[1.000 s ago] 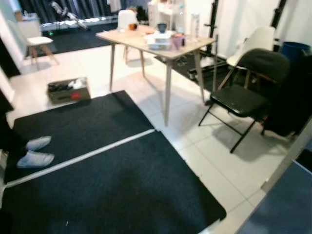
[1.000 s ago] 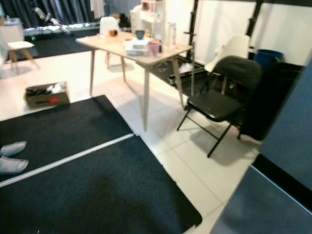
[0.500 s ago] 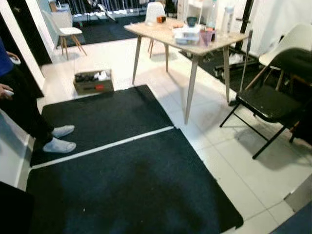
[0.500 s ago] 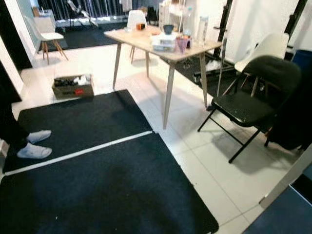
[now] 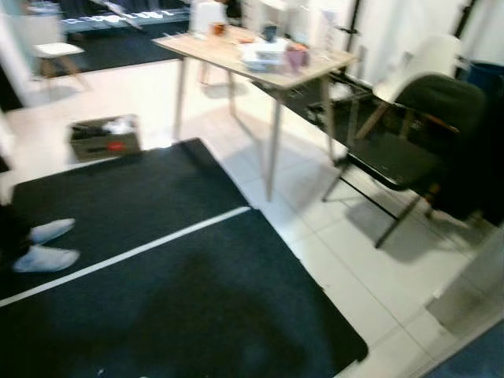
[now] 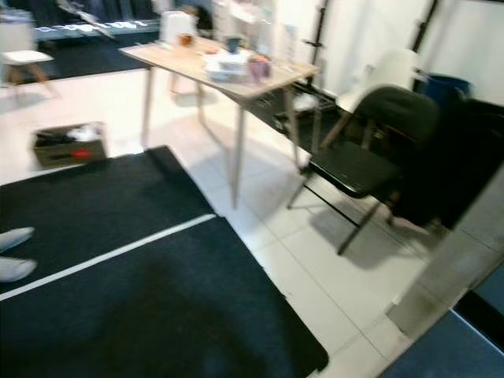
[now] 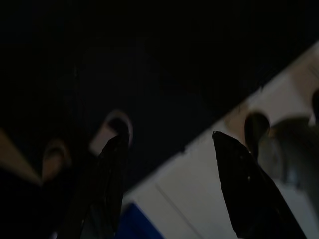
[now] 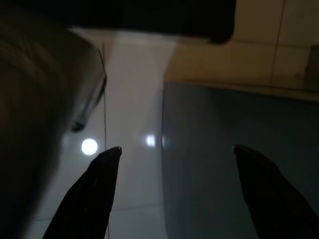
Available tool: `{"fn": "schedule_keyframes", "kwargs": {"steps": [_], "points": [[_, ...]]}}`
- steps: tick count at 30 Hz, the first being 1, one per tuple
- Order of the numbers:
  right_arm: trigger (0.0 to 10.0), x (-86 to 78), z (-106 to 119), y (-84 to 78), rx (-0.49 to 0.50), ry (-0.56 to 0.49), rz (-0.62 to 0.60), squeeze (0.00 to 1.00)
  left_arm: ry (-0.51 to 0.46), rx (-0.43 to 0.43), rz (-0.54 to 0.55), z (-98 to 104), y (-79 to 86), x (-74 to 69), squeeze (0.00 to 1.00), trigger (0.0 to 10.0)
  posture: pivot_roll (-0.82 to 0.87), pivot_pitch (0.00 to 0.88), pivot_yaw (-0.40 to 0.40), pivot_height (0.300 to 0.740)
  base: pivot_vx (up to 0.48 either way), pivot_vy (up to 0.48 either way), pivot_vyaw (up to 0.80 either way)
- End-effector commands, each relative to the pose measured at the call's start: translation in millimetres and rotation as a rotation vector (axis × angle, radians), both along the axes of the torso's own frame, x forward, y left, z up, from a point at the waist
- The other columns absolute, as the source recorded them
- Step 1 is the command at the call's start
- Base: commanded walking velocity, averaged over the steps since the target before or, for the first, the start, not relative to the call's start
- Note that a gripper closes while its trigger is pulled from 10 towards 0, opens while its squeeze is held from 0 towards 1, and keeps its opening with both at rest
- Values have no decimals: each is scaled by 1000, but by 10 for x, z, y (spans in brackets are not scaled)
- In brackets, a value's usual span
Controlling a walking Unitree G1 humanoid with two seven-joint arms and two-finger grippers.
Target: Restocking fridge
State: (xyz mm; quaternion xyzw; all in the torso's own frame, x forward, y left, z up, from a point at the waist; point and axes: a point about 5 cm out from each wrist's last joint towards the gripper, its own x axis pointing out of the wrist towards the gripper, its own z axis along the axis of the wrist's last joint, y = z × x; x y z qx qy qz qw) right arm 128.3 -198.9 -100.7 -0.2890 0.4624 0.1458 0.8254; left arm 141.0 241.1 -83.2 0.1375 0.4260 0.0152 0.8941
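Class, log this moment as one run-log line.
phase: walking, view blurred | left gripper: open, empty | right gripper: open, empty | ahead: table, black chair, black mat

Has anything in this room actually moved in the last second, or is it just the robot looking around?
Only the view swung, left and then back right; the picture is blurred. The table, black folding chair, cardboard box and black mats kept their places. A person's feet stayed at the mat's left edge. Both end effectors, left and right, hang open, holding nothing.

We see our left gripper with its two black fingers spread apart and nothing between them, hanging over a dark mat that meets pale floor beyond; the rest is too dim to tell.
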Motion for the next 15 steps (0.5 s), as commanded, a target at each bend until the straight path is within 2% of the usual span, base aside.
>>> {"fn": "schedule_keyframes", "kwargs": {"steps": [1, 15], "points": [[10000, 54, 15, 35, 11, -18, 8, 176, 30, 11, 10, -28, 47, -106, 0, 10000, -108, 89, 10, 740, 480, 0, 0], [10000, 53, 16, 30, 8, -15, 18, 192, 30, 15, 8, -27, 56, -110, 0, 10000, -108, 85, 9, 740, 418, 0, 0]]}}
